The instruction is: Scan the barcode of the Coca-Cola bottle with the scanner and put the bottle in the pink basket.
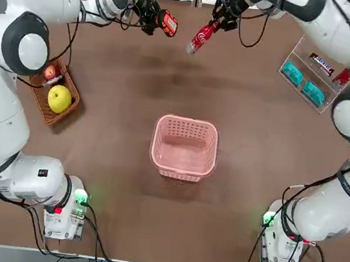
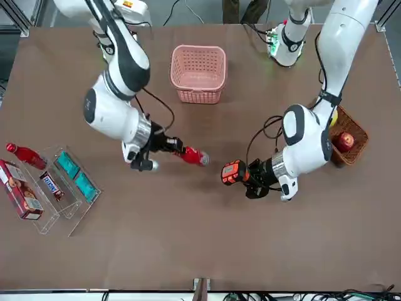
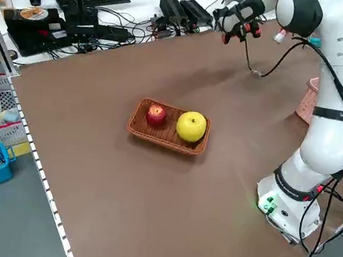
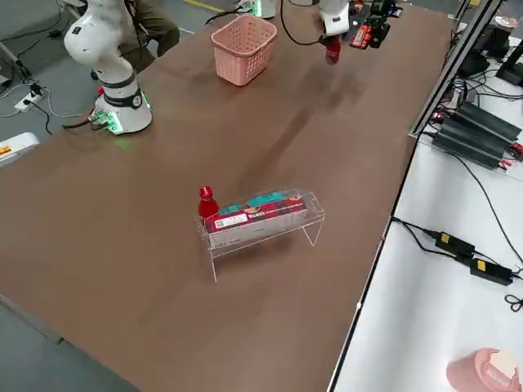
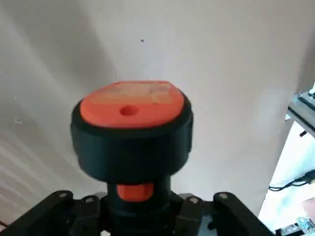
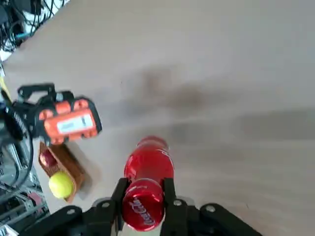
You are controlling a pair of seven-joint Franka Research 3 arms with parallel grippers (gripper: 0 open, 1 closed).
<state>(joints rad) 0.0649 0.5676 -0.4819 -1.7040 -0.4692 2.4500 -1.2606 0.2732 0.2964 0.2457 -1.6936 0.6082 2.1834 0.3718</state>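
My right gripper [image 1: 218,21] is shut on the Coca-Cola bottle [image 1: 202,37], a slim red bottle gripped near its cap and held tilted above the far middle of the table. My left gripper [image 1: 153,20] is shut on the scanner [image 1: 168,23], black with an orange-red head, just left of the bottle with a small gap between them. In the front view the scanner [image 2: 232,172] faces the bottle [image 2: 192,155]. The right wrist view shows the bottle [image 6: 147,179] between the fingers and the scanner [image 6: 68,121] beyond it. The pink basket [image 1: 188,118] stands at the table's centre with nothing inside.
A brown wicker basket [image 1: 44,114] holding a red apple and a yellow fruit [image 1: 59,98] sits at the left. A clear rack [image 1: 297,55] of snack packs stands at the far right, with a second red bottle [image 2: 25,154] and a red box on it.
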